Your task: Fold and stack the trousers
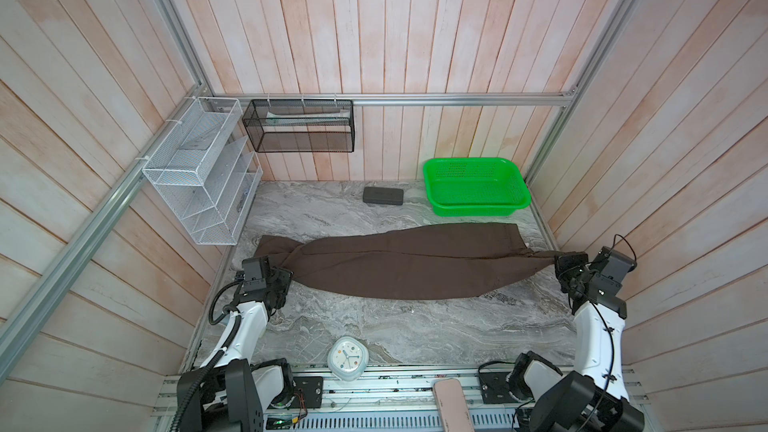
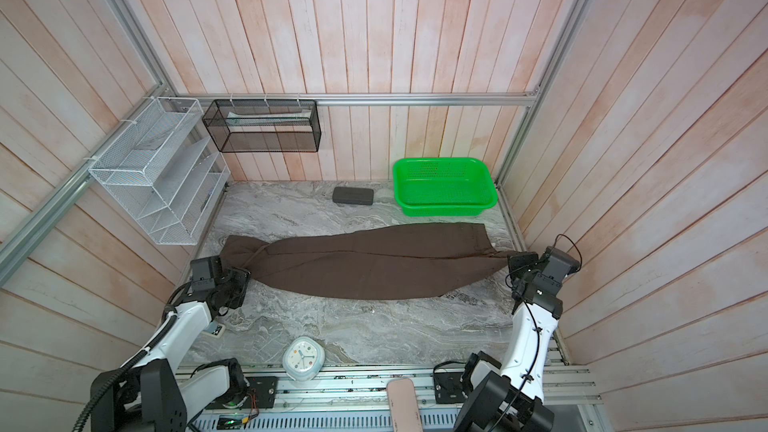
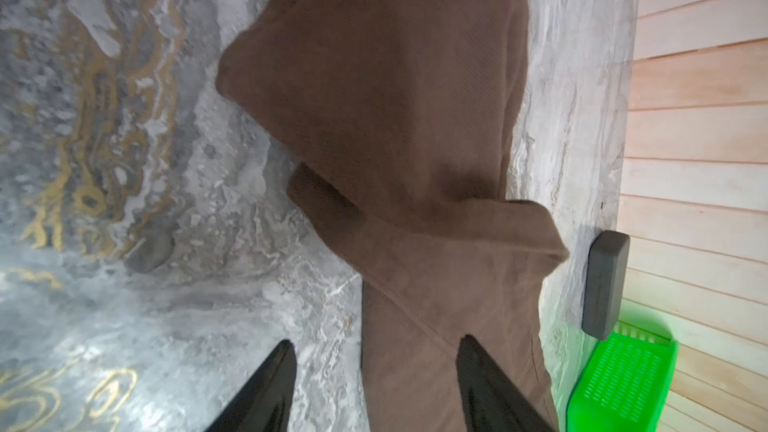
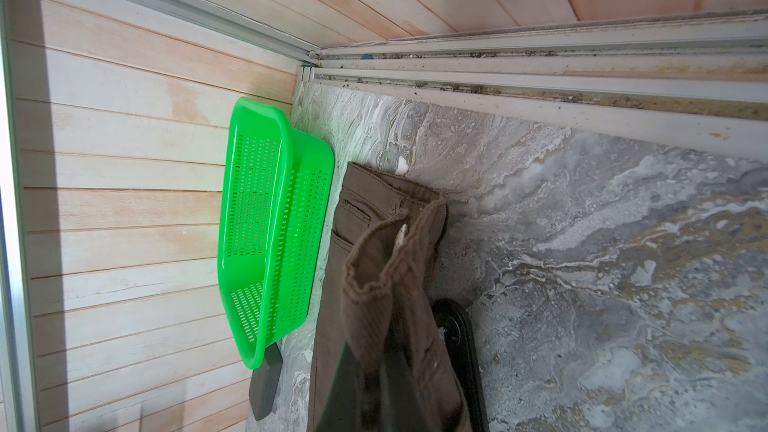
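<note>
Marble table (image 1: 415,326) — trousers (image 1: 407,268) spread; right end effector (image 4: 397,367) in view.

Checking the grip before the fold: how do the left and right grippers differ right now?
The left gripper stands open over the leg end of the trousers; the right gripper is shut on their waistband. The left holds nothing; the right holds bunched cloth. The left sits low over the table and the right higher up, at opposite ends of the trousers.

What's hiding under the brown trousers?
A black object sticks out from under the trousers. The cloth covers the rest of what lies beneath it, so that part cannot be seen.
</note>
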